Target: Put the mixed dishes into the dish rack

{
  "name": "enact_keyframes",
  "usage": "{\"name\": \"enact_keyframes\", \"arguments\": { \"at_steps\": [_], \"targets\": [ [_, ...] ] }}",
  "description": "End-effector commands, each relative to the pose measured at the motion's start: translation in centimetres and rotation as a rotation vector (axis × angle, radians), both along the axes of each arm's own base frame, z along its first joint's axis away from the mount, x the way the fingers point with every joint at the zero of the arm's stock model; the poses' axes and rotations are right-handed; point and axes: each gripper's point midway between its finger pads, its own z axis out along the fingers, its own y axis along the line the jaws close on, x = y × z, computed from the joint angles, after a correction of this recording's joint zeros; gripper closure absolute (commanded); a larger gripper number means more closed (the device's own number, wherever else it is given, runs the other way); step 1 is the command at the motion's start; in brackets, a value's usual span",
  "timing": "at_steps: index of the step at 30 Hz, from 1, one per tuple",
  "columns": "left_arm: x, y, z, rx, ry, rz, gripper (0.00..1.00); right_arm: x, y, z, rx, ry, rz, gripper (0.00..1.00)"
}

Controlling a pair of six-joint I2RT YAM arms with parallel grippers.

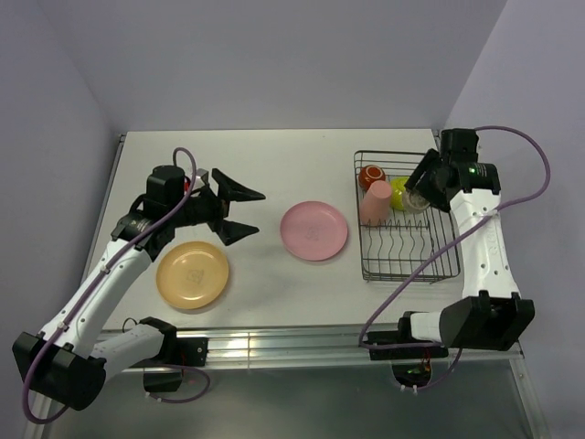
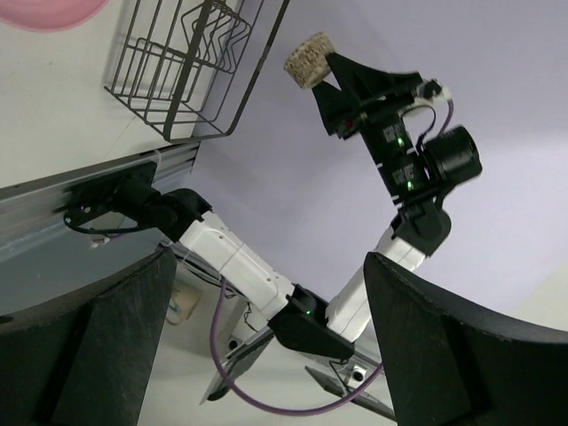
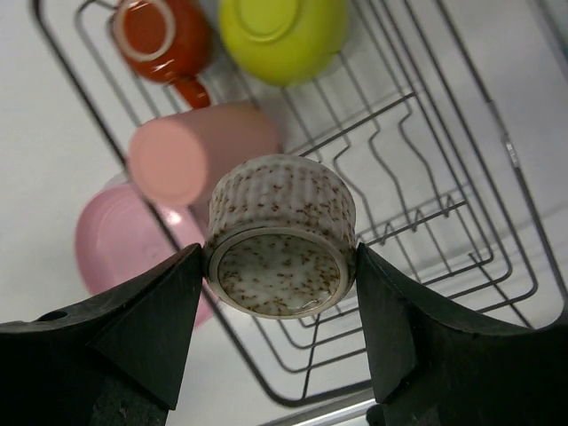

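small grey-beige cup [image 3: 282, 222] sits clamped in the right gripper [image 3: 280, 266] above the dish rack [image 1: 409, 278], which holds 3 pieces (dark red-brown mug [image 1: 371, 176], lime-green bowl [image 1: 399, 192], salmon tumbler [image 1: 375, 203]). pink plate [image 1: 313, 230] and pale orange plate [image 1: 192, 274] wait on the table [image 1: 274, 155]; left gripper [image 1: 259, 212] gapes, empty.

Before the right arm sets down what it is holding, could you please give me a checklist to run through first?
1. Grip: ok. The small cup is clamped between the right gripper's fingers.
2. Over the dish rack: ok. Its bars show beneath the cup.
3. Free space: ok. The rack's near half is bare. The mug, tumbler and bowl sit at the far end.
4. Clearance to the tumbler: cannot tell. The height gap is not shown.
5. Left gripper: ok. It is open by the pale orange plate, apart from the rack.
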Motion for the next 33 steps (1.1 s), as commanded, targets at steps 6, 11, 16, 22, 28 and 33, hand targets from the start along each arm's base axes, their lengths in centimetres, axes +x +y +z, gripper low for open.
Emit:
{"name": "enact_keyframes", "arguments": {
  "at_steps": [6, 11, 16, 22, 28, 33],
  "targets": [
    [-0.7, 1.0, -0.1, 0.019, -0.022, -0.015, 0.09, 3.2, -5.3, -4.0, -0.085, 0.046, -0.106, 1.00],
    [-0.8, 1.4, 0.3, 0.035, -0.041, -0.015, 0.09, 5.0, -6.3, -5.4, -0.097, 0.075, -0.127, 1.00],
    [-1.2, 1.7, 0.4, 0.050, -0.042, -0.019, 0.09, 6.3, -7.0, -6.6, -0.099, 0.101, -0.136, 1.00],
    [-1.5, 2.6, 0.1, 0.045, -0.031, 0.011, 0.09, 7.2, -7.7, -9.3, -0.115, 0.167, -0.148, 1.00],
    [-1.8, 2.9, 0.5, 0.054, -0.039, 0.020, 0.09, 7.9, -8.2, -10.9, -0.120, 0.213, -0.147, 1.00],
    [-2.0, 3.5, 0.8, 0.060, -0.050, 0.037, 0.09, 8.1, -8.1, -12.3, -0.110, 0.248, -0.139, 1.00]
  ]
}}
